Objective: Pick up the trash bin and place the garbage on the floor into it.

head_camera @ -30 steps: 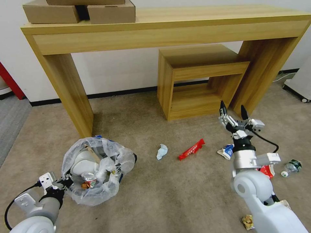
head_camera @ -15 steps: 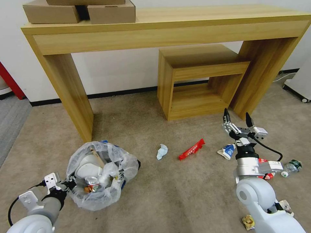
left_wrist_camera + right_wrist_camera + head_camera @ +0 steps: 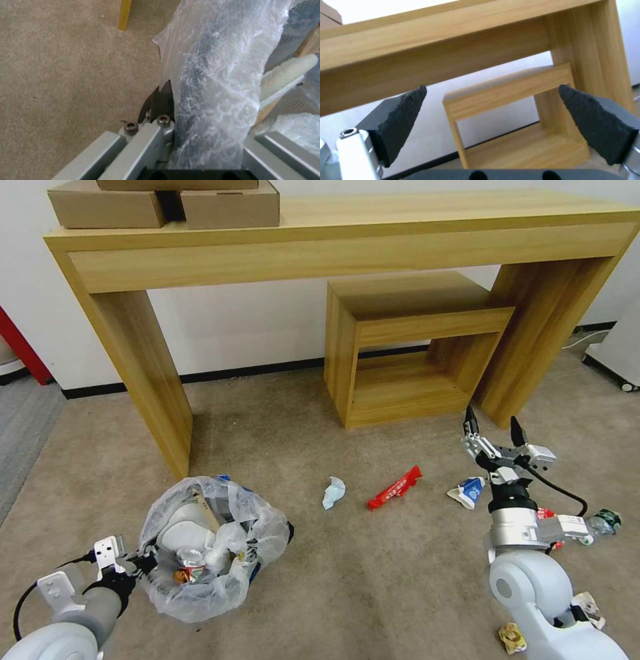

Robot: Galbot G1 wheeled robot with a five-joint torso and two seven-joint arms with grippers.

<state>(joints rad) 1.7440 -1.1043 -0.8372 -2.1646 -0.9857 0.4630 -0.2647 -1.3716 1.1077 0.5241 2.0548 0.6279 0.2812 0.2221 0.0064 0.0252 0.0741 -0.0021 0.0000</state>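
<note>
Head view: trash bin (image 3: 213, 553) nearer, right gripper (image 3: 495, 430) seemingly lower.

Office-like test room, white wall with black baseboard, beige carpet floor (image 3: 373, 580), wooden table (image 3: 347, 240), cardboard boxes (image 3: 167, 203)

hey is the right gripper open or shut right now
Open. The right gripper points up above the blue-white carton, its jaws spread wide with nothing between them.

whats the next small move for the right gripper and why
Probably lower the right gripper onto the blue-white carton. It is open and empty, raised above the floor, and the carton is the nearest litter. The left gripper already holds the bin by its liner.
</note>
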